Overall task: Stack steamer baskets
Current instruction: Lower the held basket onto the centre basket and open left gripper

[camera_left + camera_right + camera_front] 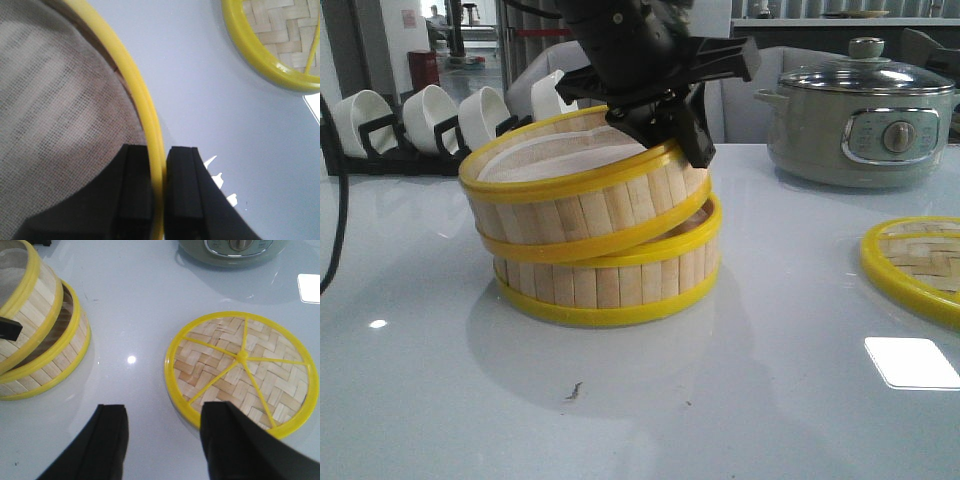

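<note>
Left fingers pinch the tilted upper basket's rim over the lower basket; right fingers spread wide

The baskets have walls of pale wood slats and shiny yellow plastic rims. Inside the top one is a thin white cloth with a fine weave. The lid is woven bamboo with a glossy yellow rim. The table is smooth and shiny. The pot is smooth, with a clear glass top. The fingers are dull black.
</note>
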You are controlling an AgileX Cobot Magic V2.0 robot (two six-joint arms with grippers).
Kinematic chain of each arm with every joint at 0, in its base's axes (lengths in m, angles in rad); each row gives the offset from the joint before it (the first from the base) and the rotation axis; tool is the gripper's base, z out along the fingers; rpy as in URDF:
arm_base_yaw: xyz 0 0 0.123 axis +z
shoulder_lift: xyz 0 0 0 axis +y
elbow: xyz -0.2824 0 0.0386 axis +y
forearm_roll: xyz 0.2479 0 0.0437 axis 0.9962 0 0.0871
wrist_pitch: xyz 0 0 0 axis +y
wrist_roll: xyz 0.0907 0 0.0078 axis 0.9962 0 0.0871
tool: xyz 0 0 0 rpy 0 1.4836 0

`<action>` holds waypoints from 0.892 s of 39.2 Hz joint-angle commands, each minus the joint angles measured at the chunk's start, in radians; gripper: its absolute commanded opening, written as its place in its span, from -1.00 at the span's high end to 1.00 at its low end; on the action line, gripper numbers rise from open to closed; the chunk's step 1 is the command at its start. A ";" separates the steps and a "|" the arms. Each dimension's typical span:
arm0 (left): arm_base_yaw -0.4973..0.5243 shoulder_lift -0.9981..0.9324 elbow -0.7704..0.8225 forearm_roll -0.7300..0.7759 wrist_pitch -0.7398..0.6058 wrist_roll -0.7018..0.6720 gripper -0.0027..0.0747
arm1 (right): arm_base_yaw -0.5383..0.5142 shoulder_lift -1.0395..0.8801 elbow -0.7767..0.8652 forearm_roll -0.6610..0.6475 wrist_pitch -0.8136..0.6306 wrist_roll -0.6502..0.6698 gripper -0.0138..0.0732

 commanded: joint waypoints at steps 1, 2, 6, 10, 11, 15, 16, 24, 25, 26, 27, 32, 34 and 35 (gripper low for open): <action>-0.013 -0.043 -0.062 -0.043 -0.066 -0.003 0.70 | 0.001 -0.003 -0.038 -0.004 -0.074 -0.004 -0.34; -0.014 -0.038 -0.072 -0.043 -0.066 -0.003 0.70 | 0.001 -0.003 -0.038 -0.004 -0.074 -0.004 -0.34; -0.029 -0.018 -0.097 -0.050 -0.066 -0.003 0.70 | 0.001 -0.003 -0.038 -0.004 -0.074 -0.004 -0.34; -0.045 -0.009 -0.100 -0.056 -0.068 -0.003 0.70 | 0.001 -0.003 -0.038 -0.004 -0.074 -0.004 -0.34; -0.048 -0.008 -0.100 -0.056 -0.068 -0.003 0.70 | 0.001 -0.003 -0.038 -0.004 -0.074 -0.004 -0.34; -0.058 0.000 -0.100 -0.056 -0.058 -0.004 0.70 | 0.001 -0.003 -0.038 -0.004 -0.074 -0.004 -0.34; -0.063 0.004 -0.100 -0.054 -0.058 -0.004 0.70 | 0.001 -0.003 -0.038 -0.004 -0.074 -0.004 -0.34; -0.067 0.016 -0.100 -0.057 -0.058 -0.005 0.70 | 0.001 -0.003 -0.038 -0.004 -0.074 -0.004 -0.34; -0.067 0.018 -0.100 -0.057 -0.056 -0.005 0.70 | 0.001 -0.003 -0.038 -0.004 -0.074 -0.004 -0.34; -0.067 0.018 -0.100 -0.057 -0.056 -0.005 0.70 | 0.001 -0.003 -0.038 -0.004 -0.074 -0.004 -0.34; -0.067 0.018 -0.100 -0.057 -0.056 -0.005 0.70 | 0.001 -0.003 -0.038 -0.004 -0.074 -0.004 -0.34; -0.067 0.018 -0.100 -0.057 -0.056 -0.005 0.70 | 0.001 -0.003 -0.038 -0.004 -0.074 -0.004 -0.34; -0.067 0.018 -0.100 -0.057 -0.056 -0.005 0.70 | 0.001 -0.003 -0.038 -0.004 -0.074 -0.004 -0.34; -0.067 0.018 -0.100 -0.057 -0.056 -0.005 0.70 | 0.001 -0.003 -0.038 -0.004 -0.074 -0.004 -0.34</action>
